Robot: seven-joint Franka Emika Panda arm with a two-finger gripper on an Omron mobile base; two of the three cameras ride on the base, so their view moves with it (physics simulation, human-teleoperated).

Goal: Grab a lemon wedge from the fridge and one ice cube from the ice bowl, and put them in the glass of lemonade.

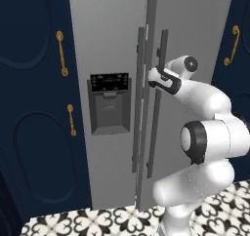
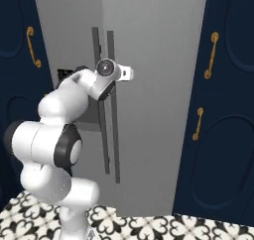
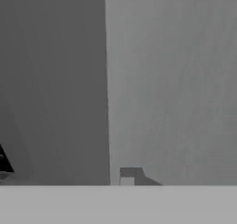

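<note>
A black-and-white patterned tile floor [image 1: 88, 220] ran beneath navy cabinets [image 1: 34, 108] with gold handles [image 1: 62, 53]. Between them stood the fridge [image 1: 107, 35], both doors shut, its black dispenser panel [image 1: 109, 83] on the left door. The gripper [image 1: 152, 76] was at the door handles [image 1: 163, 84] — its jaws were hidden, so I could not tell their state or hold.

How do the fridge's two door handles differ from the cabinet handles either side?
The fridge door handles are long, straight grey bars that run most of the door height; the cabinet handles are short, gold and curled at the ends. The fridge handles stand close together at the door seam, with the pincer at one of them; the cabinet handles stand apart, untouched. All are vertical.
</note>
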